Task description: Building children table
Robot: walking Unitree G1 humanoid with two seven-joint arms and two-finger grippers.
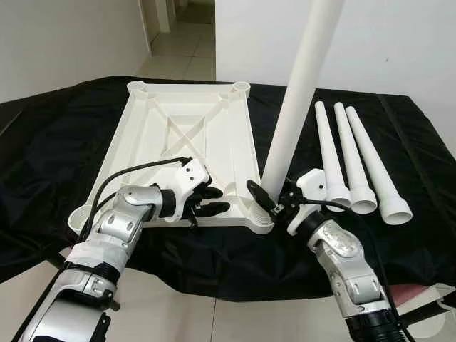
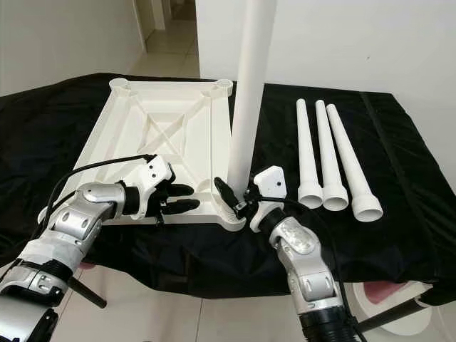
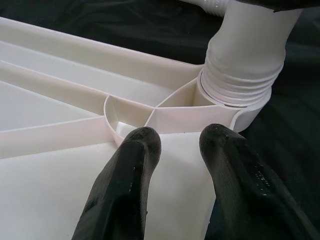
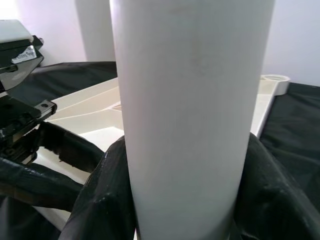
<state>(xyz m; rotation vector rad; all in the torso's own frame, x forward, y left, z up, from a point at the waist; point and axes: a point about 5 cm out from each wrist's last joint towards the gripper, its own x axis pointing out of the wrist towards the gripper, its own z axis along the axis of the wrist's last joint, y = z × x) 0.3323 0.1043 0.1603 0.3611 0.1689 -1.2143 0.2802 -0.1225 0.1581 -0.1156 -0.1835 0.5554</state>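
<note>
One leg [image 1: 296, 100] stands upright in the tabletop's [image 1: 192, 135] near-right corner socket, lower centre, gripped by the right tool [image 1: 274, 199]. Three spare legs [image 1: 353, 160] lie lengthwise at right. The left tool [image 1: 214, 199], narrowly parted, seemingly rests on the tabletop.

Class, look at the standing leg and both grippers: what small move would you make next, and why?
Probably twist the upright leg further into the corner socket. Its threaded end is still partly exposed, the right gripper is shut around it, and the left gripper rests open on the tabletop, steadying it.
</note>
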